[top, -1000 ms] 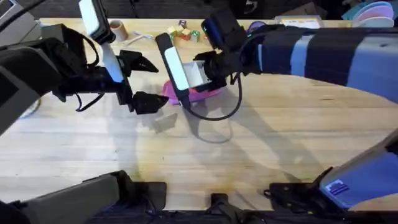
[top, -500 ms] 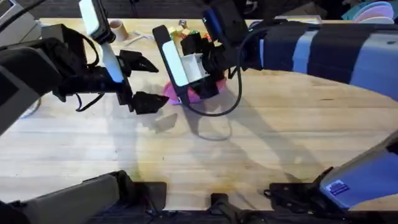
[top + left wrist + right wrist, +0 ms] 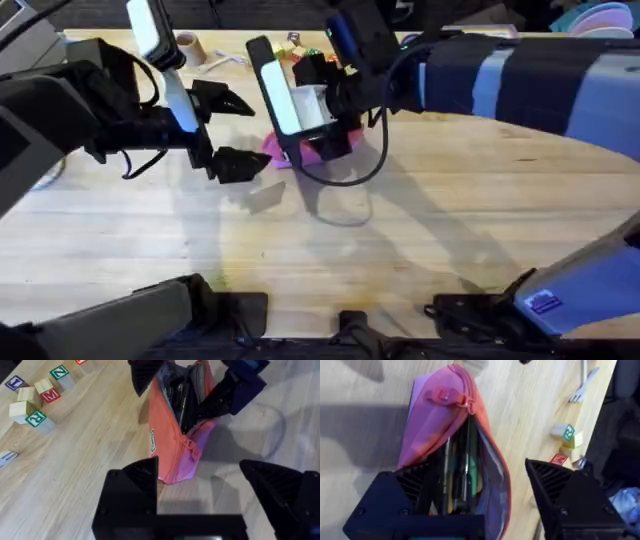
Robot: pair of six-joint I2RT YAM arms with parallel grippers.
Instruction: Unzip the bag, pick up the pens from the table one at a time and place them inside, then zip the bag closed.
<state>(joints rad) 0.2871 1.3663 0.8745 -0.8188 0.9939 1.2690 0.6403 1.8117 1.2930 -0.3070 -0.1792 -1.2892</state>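
Pink soft fabric pouch lies unzipped on the light-wood bench, dark pens inside. Right end effector straddles its mouth, released; left end effector (released) waits at nine o'clock, bare planks beneath.

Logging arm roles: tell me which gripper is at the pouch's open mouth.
The right gripper: its open fingers straddle the pink pouch's unzipped end. The left gripper is by the closed end.

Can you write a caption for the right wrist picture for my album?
Open pink bag on the table, pens inside, right end effector straddling it.
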